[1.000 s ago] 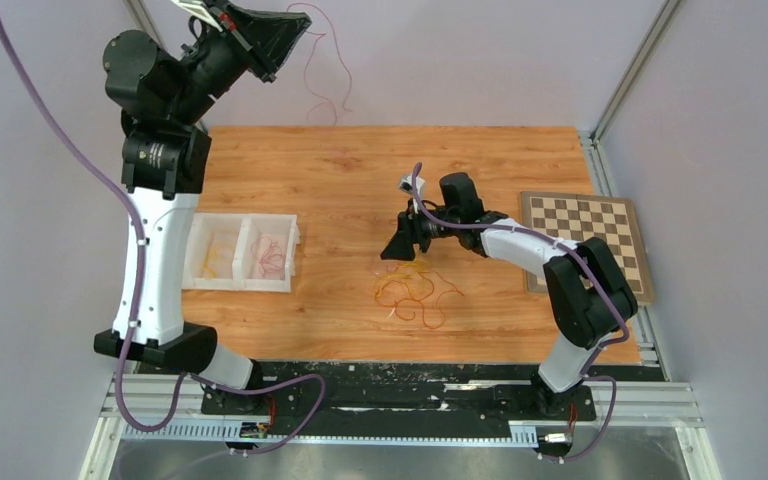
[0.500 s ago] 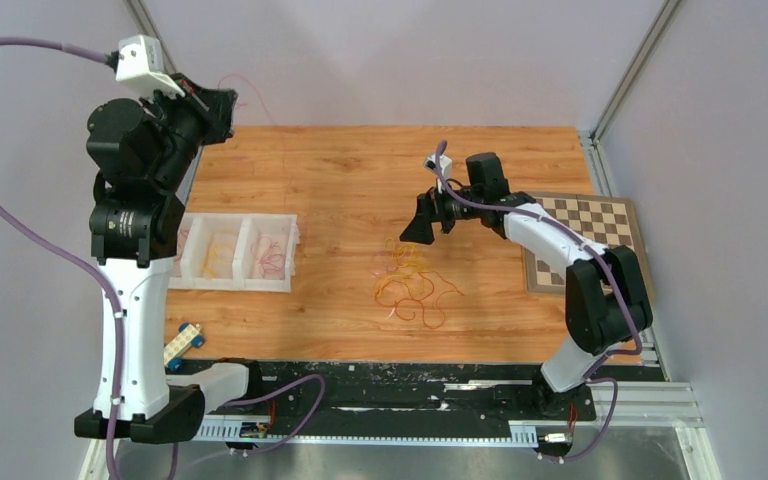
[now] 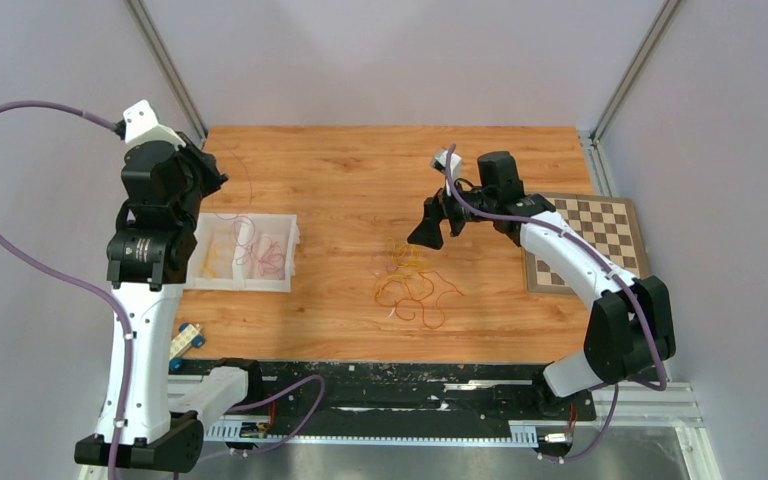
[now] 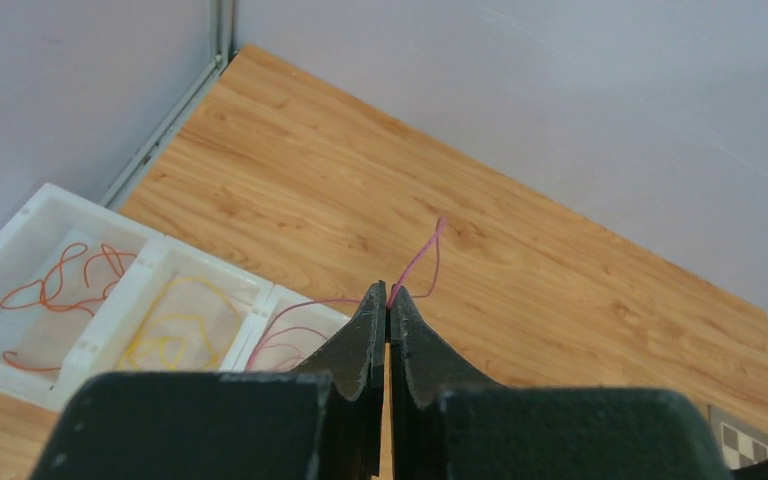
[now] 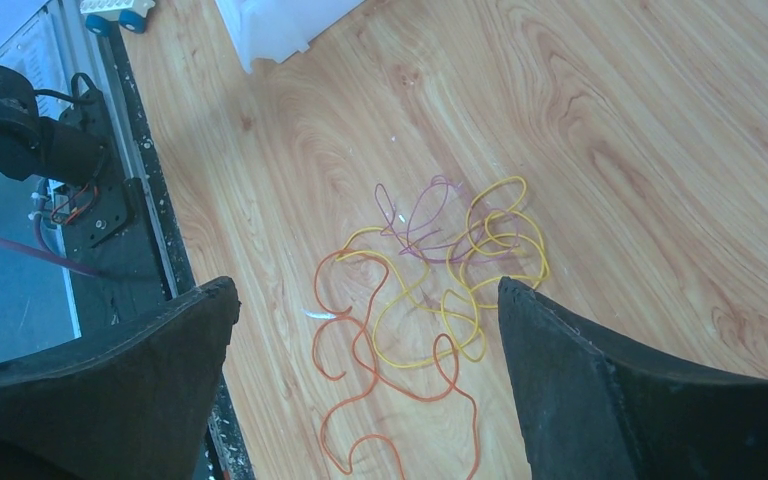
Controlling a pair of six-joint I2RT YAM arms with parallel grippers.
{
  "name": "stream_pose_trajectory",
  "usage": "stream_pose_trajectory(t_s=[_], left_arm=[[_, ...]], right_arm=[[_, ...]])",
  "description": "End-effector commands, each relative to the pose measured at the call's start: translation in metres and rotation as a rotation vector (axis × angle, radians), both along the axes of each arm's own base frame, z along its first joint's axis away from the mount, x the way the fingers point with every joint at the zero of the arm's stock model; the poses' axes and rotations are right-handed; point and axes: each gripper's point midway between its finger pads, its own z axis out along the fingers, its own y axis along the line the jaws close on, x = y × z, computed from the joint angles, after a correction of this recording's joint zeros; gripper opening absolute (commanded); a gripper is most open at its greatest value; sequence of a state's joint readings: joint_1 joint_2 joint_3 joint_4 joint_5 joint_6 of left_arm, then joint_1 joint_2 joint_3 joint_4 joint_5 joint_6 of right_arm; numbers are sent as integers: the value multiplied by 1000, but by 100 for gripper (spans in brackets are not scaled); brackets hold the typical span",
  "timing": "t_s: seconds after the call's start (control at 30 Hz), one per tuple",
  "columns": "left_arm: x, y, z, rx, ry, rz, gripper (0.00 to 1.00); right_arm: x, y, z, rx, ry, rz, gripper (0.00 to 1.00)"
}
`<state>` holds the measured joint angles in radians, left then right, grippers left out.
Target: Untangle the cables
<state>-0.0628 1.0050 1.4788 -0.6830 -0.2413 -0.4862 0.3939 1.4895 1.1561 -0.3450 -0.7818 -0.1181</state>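
**knotty_k:** Where's the stuff sitting?

**wirebender:** The main knot of cables point(image 3: 412, 285) (orange, yellow, a bit of pink) lies loose on the middle of the table point(image 3: 340, 170). One pink cable point(image 4: 422, 262) is pinched in the left gripper point(image 4: 388, 298), jaws all but closed on it. It's held above the white tray point(image 4: 108, 212), and the tail droops into the end compartment with the other pink strands. Orange and yellow have their own compartments, so I'd guess it's sorting by colour.

**knotty_k:** And the other arm?

**wirebender:** The right gripper point(image 5: 360, 300) hangs over the knot, jaws spread wide, holding nothing. Probably lining up the next strand.
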Motion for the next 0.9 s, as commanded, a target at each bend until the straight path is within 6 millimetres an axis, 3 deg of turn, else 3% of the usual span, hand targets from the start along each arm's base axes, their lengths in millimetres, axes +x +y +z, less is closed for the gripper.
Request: stream_pose_trajectory(t_s=[0.0, 0.27, 0.4, 0.63, 0.77, 0.87], left_arm=[[6, 13, -15, -26, 30, 90, 3], [29, 6, -60, 3, 53, 42, 0], [36, 10, -96, 19, 121, 55, 0], [55, -3, -156, -62, 227, -29, 0], [61, 12, -183, -117, 261, -3, 0], [51, 28, -211, -153, 359, 56, 0]], right_arm=[[-1, -2, 4, -12, -37, -1, 100], [-4, -5, -4, -28, -33, -3, 100], [-6, -6, -9, -34, -25, -1, 100], [-7, -5, -10, -33, -14, 2, 100], [-9, -8, -12, -39, -20, 0, 100], [-11, -9, -16, -45, -14, 1, 100]])
